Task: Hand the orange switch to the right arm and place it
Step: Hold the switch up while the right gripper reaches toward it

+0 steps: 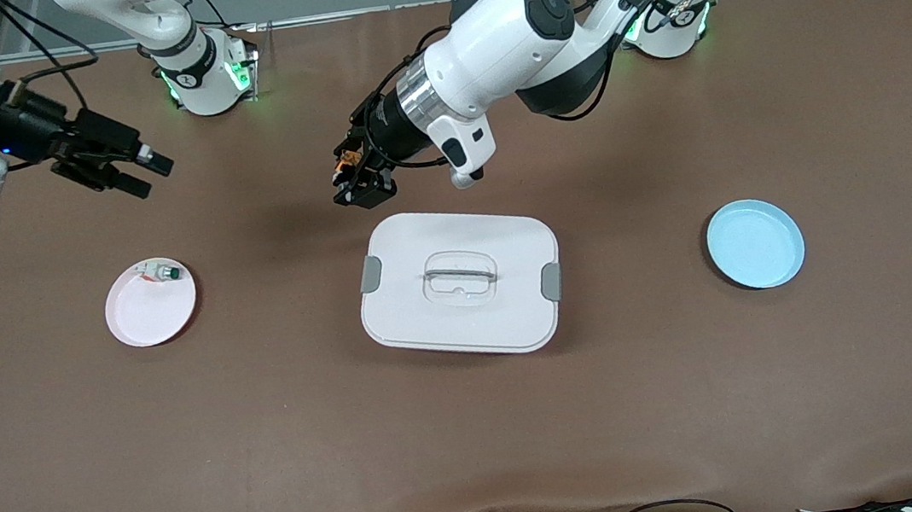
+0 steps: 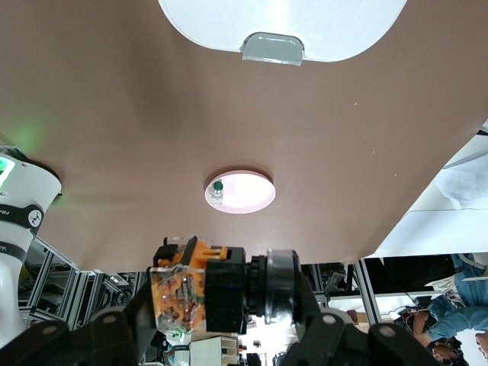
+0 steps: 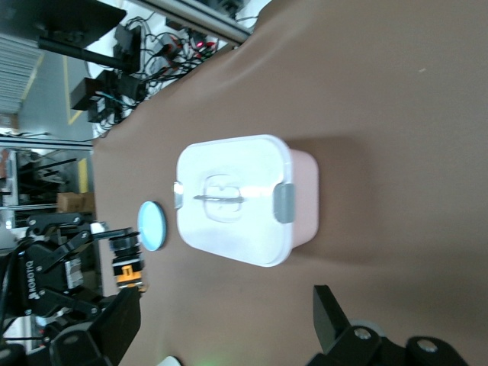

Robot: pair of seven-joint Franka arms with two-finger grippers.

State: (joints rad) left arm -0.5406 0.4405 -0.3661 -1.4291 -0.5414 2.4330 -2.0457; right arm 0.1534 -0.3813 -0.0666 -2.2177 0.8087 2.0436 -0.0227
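The right gripper (image 1: 140, 173) hangs with fingers spread wide above the table near the pink plate (image 1: 145, 315) — a green-capped button (image 1: 165, 273) lies on it. The left gripper (image 1: 358, 183) pinches the orange switch (image 1: 346, 161) just above the white lidded box (image 1: 459, 281); a blue plate (image 1: 755, 243) sits toward the left arm's end.

Lidded white box (image 1: 459, 283) mid-table; pink plate (image 1: 150, 308) holding green-capped button (image 1: 166, 273); blue plate (image 1: 755, 243)

Brown table (image 1: 696, 400) carries white lidded box (image 1: 459, 283) mid-table, pink plate (image 1: 151, 304) toward right arm's end, blue plate (image 1: 755, 243) toward left arm's end.
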